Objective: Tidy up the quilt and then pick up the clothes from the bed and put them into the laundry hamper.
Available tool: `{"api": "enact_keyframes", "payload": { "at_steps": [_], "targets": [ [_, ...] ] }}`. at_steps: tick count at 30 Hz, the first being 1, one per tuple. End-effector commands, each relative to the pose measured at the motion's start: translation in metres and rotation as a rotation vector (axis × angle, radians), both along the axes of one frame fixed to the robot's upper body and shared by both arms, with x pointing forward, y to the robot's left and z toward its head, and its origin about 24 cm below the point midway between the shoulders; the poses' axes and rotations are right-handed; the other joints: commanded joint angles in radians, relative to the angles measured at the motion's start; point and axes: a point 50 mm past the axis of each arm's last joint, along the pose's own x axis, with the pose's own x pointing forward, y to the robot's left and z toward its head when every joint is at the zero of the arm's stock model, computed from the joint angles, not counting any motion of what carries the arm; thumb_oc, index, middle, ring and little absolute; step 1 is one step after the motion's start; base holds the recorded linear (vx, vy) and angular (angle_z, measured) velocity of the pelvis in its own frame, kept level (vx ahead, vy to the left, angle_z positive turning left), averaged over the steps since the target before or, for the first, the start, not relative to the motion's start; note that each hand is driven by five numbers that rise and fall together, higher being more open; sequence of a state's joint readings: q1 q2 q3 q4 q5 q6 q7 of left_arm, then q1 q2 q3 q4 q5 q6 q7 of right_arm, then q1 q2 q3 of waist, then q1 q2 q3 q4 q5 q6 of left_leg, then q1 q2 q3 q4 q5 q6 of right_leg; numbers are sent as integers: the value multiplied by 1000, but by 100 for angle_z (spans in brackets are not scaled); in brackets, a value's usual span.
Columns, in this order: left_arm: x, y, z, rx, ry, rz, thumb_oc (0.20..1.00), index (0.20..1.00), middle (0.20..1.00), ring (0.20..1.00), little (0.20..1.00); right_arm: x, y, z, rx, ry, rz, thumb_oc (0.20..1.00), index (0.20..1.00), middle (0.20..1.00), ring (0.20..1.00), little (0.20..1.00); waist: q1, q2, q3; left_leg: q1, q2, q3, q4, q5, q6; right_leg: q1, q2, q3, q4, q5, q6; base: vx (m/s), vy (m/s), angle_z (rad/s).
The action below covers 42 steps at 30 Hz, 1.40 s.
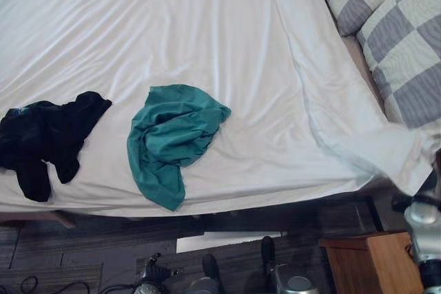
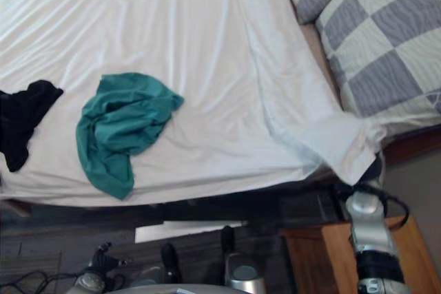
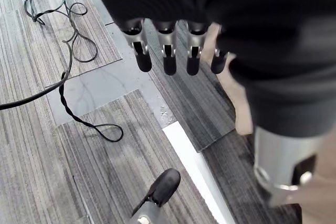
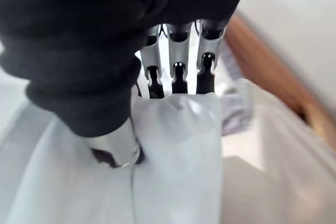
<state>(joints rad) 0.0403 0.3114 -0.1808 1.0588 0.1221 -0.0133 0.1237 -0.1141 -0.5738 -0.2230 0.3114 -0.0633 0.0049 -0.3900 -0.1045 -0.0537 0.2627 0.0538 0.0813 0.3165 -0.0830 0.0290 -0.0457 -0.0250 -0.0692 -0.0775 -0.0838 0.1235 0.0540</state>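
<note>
**Inspector:** Report on each robot hand first.

**Operator:** In my right wrist view the right robot hand (image 4: 173, 72) has its fingers (image 4: 178, 74) and thumb pinched on a fold of the white quilt (image 4: 178, 145). In the head views that fold is the quilt corner (image 2: 351, 146), drawn out past the bed's near edge towards its right end, with the right arm rising beneath it. The left robot hand (image 3: 173, 51) hangs over the carpet floor (image 3: 63, 145), fingers straight and relaxed, grasping nothing.

**Inspector:** Condition of the quilt?

**Operator:** I see it spread across most of the bed (image 1: 207, 46). A long fold runs from the far edge down to the held corner.

**Inspector:** Location of the clothes?

**Operator:** Both lie on the quilt by the bed's near edge. The teal garment (image 1: 172, 139) is crumpled about midway along that edge, its lower end almost at the edge. The black garment (image 1: 45, 139) is bunched near the near left corner, apart from the teal one.

**Inspector:** Other items?

**Operator:** Two grey-and-cream checked pillows (image 1: 403, 39) at the bed's right end, and a wooden nightstand (image 1: 368, 263) on the floor below the held corner.
</note>
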Motion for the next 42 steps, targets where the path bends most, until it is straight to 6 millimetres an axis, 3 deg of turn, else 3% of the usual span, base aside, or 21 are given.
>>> {"api": "enact_keyframes", "payload": {
  "at_steps": [1, 4, 10, 11, 12, 22, 26, 28, 29, 30, 33, 36, 38, 39, 40, 41, 42],
  "targets": [
    [11, -11, -3, -4, -1, -3, 1000, 1000, 1000, 1000, 1000, -7, -39, 69, -243, -200, -195, 200, 200, 200, 200, 200, -15, 47, 5, 23, 107, -5, -3, 10, -88, -56, -83, 16, 71, -72, 119, 0, 0, 0],
    [12, -13, -3, 6, 0, -19, 1000, 1000, 1000, 1000, 1000, 16, -18, 110, -368, -333, -189, 200, 200, 200, 200, 200, 13, 65, 15, 8, 104, -17, -2, 17, -87, -61, -84, 9, 72, -74, 114, 5, -20, 1],
    [8, -19, -6, 8, 16, -9, 1000, 1000, 1000, 1000, 1000, 27, 0, 121, -334, -425, -179, 200, 200, 200, 200, 200, 17, 81, 27, -7, 105, -29, -4, 24, -88, -66, -82, -3, 67, -74, 111, 6, -15, 14],
    [4, -20, -8, 6, 29, -5, 1000, 1000, 1000, 1000, 1000, 26, 2, 118, -315, -436, -180, 573, 573, 573, 573, 573, 18, 83, 27, -8, 106, -31, -4, 23, -89, -64, -81, -5, 64, -74, 110, 29, -17, 5],
    [3, -20, -8, 7, 33, -5, 1000, 1000, 1000, 1000, 1000, 24, 2, 116, -303, -439, -181, 1000, 1000, 1000, 1000, 1000, 18, 82, 27, -9, 108, -33, -4, 23, -89, -63, -80, -8, 62, -74, 110, 50, -19, 3],
    [6, -24, -9, 7, 22, 13, 1000, 1000, 1000, 1000, 1000, 6, -15, 101, -269, -434, -279, 1000, 1000, 1000, 1000, 1000, 0, 74, 17, -1, 110, -29, -4, 13, -90, -54, -76, -9, 57, -76, 110, 6, -1, 0],
    [9, -25, -8, -3, 6, 30, 1000, 1000, 1000, 1000, 1000, -16, -35, 70, -207, -333, -367, 1000, 1000, 1000, 1000, 1000, -20, 67, 16, 7, 110, -24, -4, 6, -89, -48, -76, -10, 52, -74, 112, 0, 0, 0],
    [9, -24, -8, -2, 7, 45, 1000, 1000, 1000, 1000, 1000, -39, -48, 47, -179, -258, -453, 1000, 1000, 1000, 1000, 1000, -34, 62, 13, 12, 110, -23, -4, 1, -88, -45, -77, -8, 52, -74, 114, 13, 13, -2],
    [8, -24, -8, 0, 9, 42, 1000, 1000, 1000, 1000, 1000, -41, -49, 46, -179, -256, -456, 1000, 1000, 1000, 1000, 1000, -31, 61, 11, 12, 109, -23, -4, 1, -88, -44, -78, -8, 52, -74, 114, 26, 28, -4],
    [5, -21, -8, 4, 18, 53, 1000, 1000, 1000, 1000, 1000, -59, -56, 27, -159, -188, -511, 1000, 1000, 1000, 1000, 1000, -42, 57, 8, 19, 109, -21, -4, -6, -87, -41, -77, -7, 51, -76, 117, 30, 29, -6],
    [0, -17, -9, 13, 34, 56, 1000, 1000, 1000, 1000, 1000, -72, -61, 19, -183, -128, -547, 1000, 1000, 1000, 1000, 1000, -51, 49, -1, 31, 108, -14, -4, -16, -86, -38, -78, 0, 52, -76, 119, 32, 28, -5],
    [-1, -14, -8, 19, 34, 41, 1000, 1000, 1000, 1000, 1000, -65, -61, 35, -230, -167, -510, 1000, 1000, 1000, 1000, 1000, -49, 41, -7, 44, 106, -3, -4, -22, -84, -39, -77, 11, 57, -75, 122, 8, 20, -26],
    [3, -12, -6, 21, 25, 19, 1000, 1000, 1000, 1000, 1000, -50, -61, 59, -287, -211, -436, 1000, 1000, 1000, 1000, 1000, -39, 34, -4, 48, 106, -2, -4, -27, -85, -41, -77, 15, 63, -80, 125, -2, 0, -21],
    [4, -13, -6, 20, 23, 21, 1000, 1000, 1000, 1000, 1000, -49, -61, 60, -287, -214, -435, 1000, 1000, 1000, 1000, 1000, -40, 34, -3, 45, 106, -1, -4, -22, -84, -45, -77, 17, 64, -75, 123, -31, -7, -12],
    [14, -11, -2, 22, -10, -13, 1000, 1000, 1000, 1000, 1000, -26, -56, 93, -370, -248, -322, 1000, 1000, 1000, 1000, 1000, -24, 30, 6, 40, 105, -2, -4, -20, -87, -54, -79, 17, 69, -78, 125, -54, -13, -8],
    [14, -11, -2, 20, -12, -11, 1000, 1000, 1000, 1000, 1000, -25, -55, 94, -371, -251, -320, 1000, 1000, 1000, 1000, 1000, -26, 30, 7, 36, 105, -2, -4, -15, -86, -58, -79, 18, 69, -73, 123, -81, -15, -15],
    [25, -11, 3, 21, -46, -52, 1000, 1000, 1000, 1000, 1000, 0, -45, 127, -455, -282, -217, 1000, 1000, 1000, 1000, 1000, -5, 30, 24, 19, 105, -9, -4, -10, -90, -75, -82, 16, 74, -75, 124, -98, -26, -20]
  ]
}}
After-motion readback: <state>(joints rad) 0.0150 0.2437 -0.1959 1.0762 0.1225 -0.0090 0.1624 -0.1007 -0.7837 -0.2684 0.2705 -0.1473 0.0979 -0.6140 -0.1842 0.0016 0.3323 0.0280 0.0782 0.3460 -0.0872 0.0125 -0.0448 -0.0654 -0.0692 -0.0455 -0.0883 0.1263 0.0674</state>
